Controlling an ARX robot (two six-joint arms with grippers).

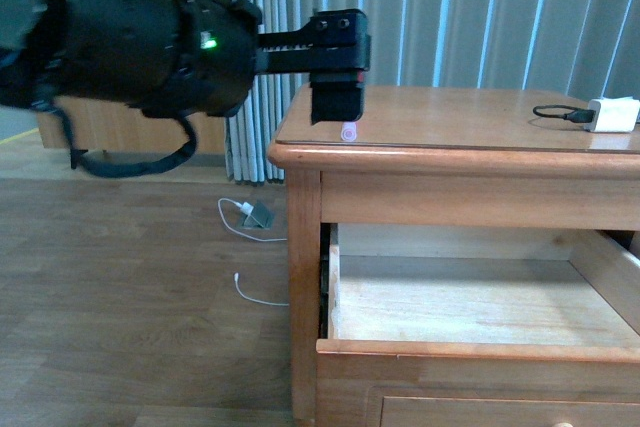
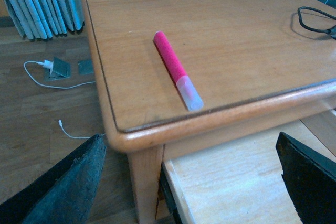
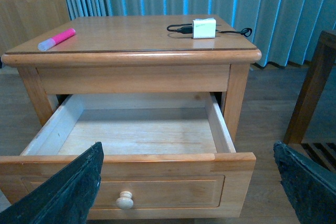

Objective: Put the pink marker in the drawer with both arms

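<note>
The pink marker (image 2: 170,61) lies flat on the cabinet top near its front left corner, with the pale cap end toward the edge. It also shows in the right wrist view (image 3: 56,39), and its cap shows in the front view (image 1: 348,132). The drawer (image 1: 480,302) is pulled out with a bare pale interior; its front panel (image 3: 157,182) carries a round knob (image 3: 125,200). My left gripper (image 1: 338,112) hovers just above the marker, open and empty (image 2: 189,182). My right gripper (image 3: 186,190) is open and empty in front of the drawer front, and is not in the front view.
A white charger (image 1: 612,113) with a black cable sits at the cabinet top's far right (image 3: 203,28). A white cable and adapter (image 1: 250,215) lie on the floor to the left. A wooden frame (image 3: 315,87) stands right of the cabinet.
</note>
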